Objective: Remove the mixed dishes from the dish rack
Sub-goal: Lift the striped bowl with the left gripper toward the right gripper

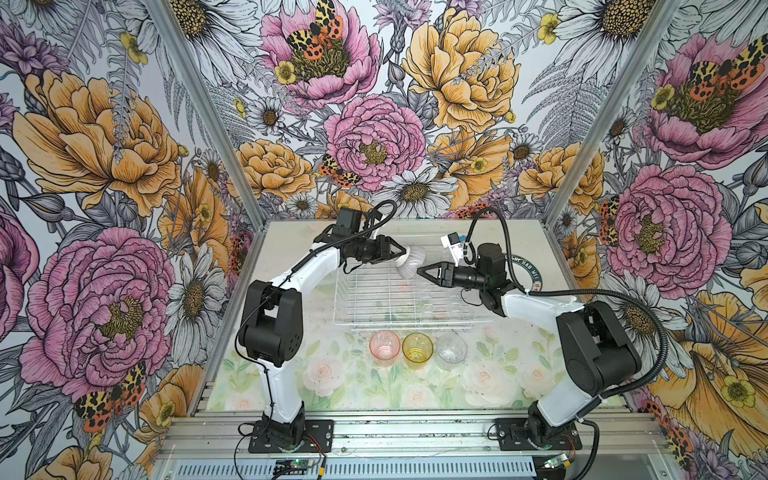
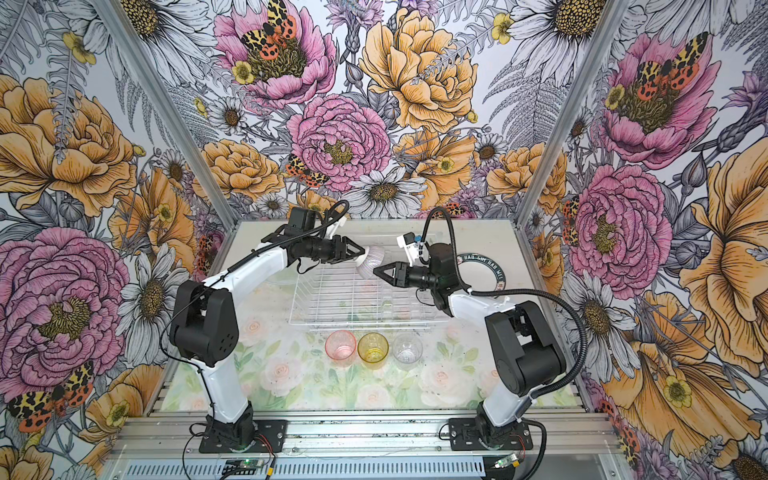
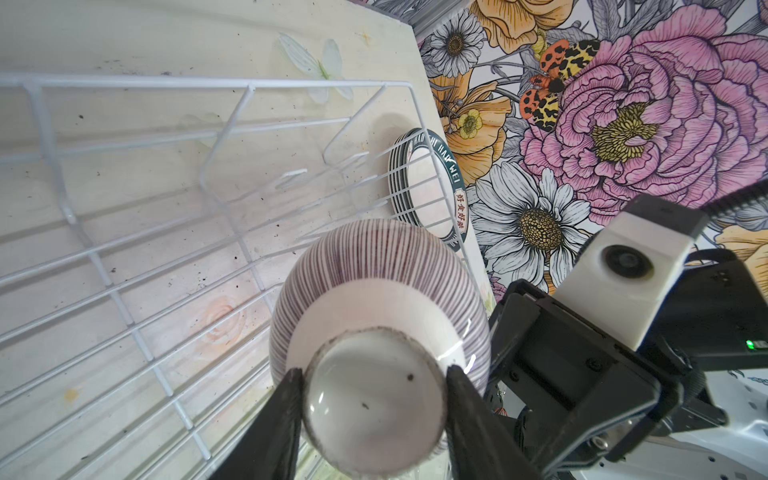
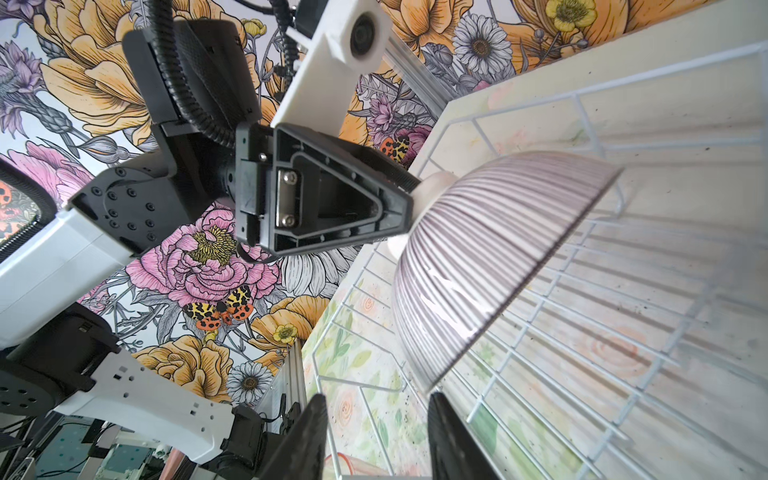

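Gripping purple-striped ribbed bowl (image 3: 374,266) by white foot — left claw (image 3: 374,372), right claw (image 4: 376,399) part-open beside its rim

Left gripper (image 1: 404,250) reaches inward, fingers (image 3: 286,415) pinched tight; right gripper (image 1: 419,271) faces it (fingers (image 4: 316,436) apart, wrist level).

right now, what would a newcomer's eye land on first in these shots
The left gripper holds the striped bowl by its foot, tipped sideways above the dish rack, with the right gripper beside its rim. In front of the rack stand pink, yellow and clear tumblers in a row.
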Available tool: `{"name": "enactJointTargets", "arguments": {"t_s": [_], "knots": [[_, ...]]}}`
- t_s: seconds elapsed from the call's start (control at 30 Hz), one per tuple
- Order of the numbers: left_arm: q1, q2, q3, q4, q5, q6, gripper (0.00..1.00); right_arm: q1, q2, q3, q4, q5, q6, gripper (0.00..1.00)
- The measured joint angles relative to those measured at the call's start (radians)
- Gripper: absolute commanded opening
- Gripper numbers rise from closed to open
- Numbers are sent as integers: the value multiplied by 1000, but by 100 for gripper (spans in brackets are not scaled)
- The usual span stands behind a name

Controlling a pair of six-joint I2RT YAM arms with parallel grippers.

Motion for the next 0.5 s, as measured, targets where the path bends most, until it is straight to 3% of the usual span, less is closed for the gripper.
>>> {"name": "enactJointTargets", "arguments": {"t_s": [0.5], "knots": [[-4,-68,-69,208,85,-129,33,0,73,-5,238,-7,129,40]]}}
